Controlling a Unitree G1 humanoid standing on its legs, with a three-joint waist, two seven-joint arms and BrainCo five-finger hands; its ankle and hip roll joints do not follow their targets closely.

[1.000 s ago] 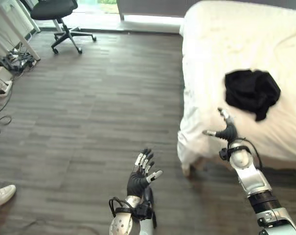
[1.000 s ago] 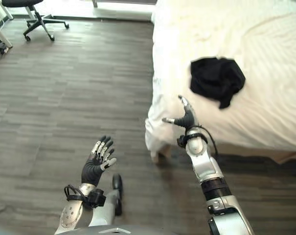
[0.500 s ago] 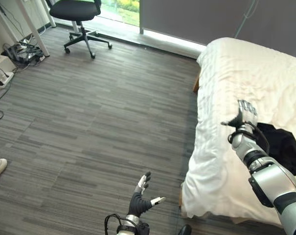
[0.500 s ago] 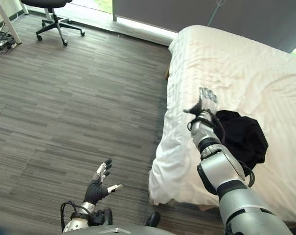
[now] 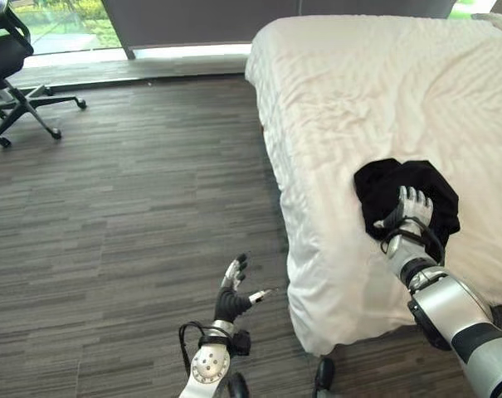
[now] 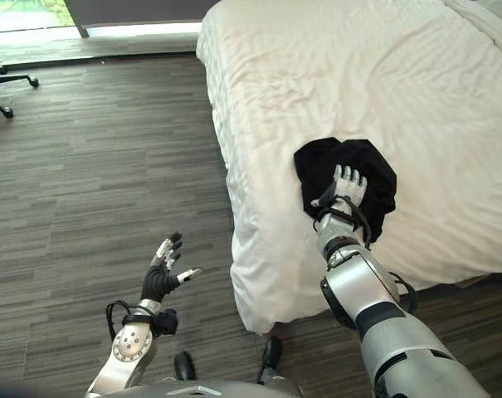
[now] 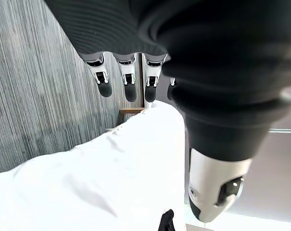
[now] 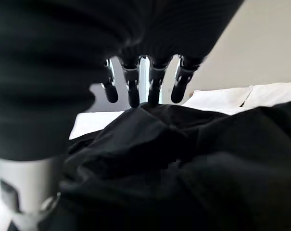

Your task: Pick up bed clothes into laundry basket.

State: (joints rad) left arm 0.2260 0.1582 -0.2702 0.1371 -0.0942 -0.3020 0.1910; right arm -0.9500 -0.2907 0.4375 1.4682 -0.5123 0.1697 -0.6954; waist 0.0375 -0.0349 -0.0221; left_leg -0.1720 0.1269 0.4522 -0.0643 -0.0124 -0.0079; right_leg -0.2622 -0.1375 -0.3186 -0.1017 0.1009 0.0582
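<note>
A crumpled black garment (image 5: pixel 382 184) lies on the white bed (image 5: pixel 350 91) near its front left corner. My right hand (image 5: pixel 410 211) hovers right over the garment's near side with straight fingers, holding nothing. In the right wrist view the black cloth (image 8: pixel 193 163) lies just beneath and past the fingers (image 8: pixel 131 91). My left hand (image 5: pixel 231 297) hangs open over the wood floor, left of the bed, with nothing in it. The left wrist view shows its straight fingers (image 7: pixel 128 86) and the white bed (image 7: pixel 97 183) beyond.
Dark wood floor (image 5: pixel 126 215) stretches to the left of the bed. A black office chair (image 5: pixel 10 66) stands at the far left by a window. The bed sheet hangs down over the near corner (image 5: pixel 317 307).
The camera has swung, so the whole scene shifted. My right hand has moved from beside the garment to right over it. The left hand stays open over the floor.
</note>
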